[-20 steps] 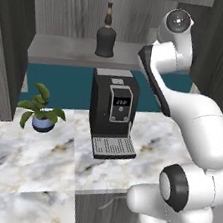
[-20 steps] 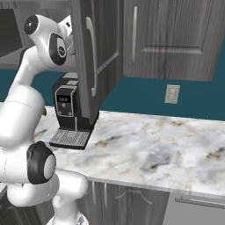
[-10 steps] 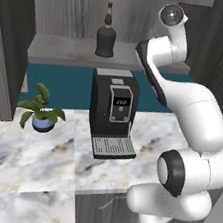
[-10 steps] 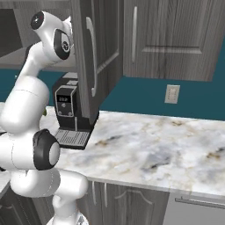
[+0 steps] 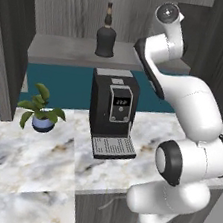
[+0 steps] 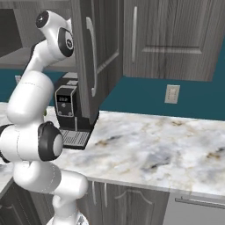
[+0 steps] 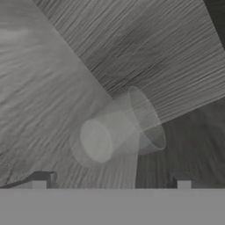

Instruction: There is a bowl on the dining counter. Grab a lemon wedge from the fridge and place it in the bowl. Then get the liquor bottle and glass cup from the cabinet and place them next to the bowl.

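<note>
Open cabinet shelf above the marble counter: liquor bottle upright mid-shelf, over the coffee machine. Glass cup sits on the shelf ahead of the gripper, fingers spread wide, holding nothing. Potted plant near the counter's left edge.

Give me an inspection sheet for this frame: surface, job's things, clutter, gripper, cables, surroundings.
Surface: white-grey marble counter, bare on the right side.
Job's things: dark glass liquor bottle upright on the open cabinet shelf; clear glass cup seen ahead of the hand, appears tipped in that rolled view.
Clutter: black coffee machine; small potted green plant.
Gripper: gripper with jaws apart, holding nothing, glass cup between and beyond the tips.
Cables: nothing seen.
Surroundings: open dark wood cabinet door; wall outlet; teal backsplash.
</note>
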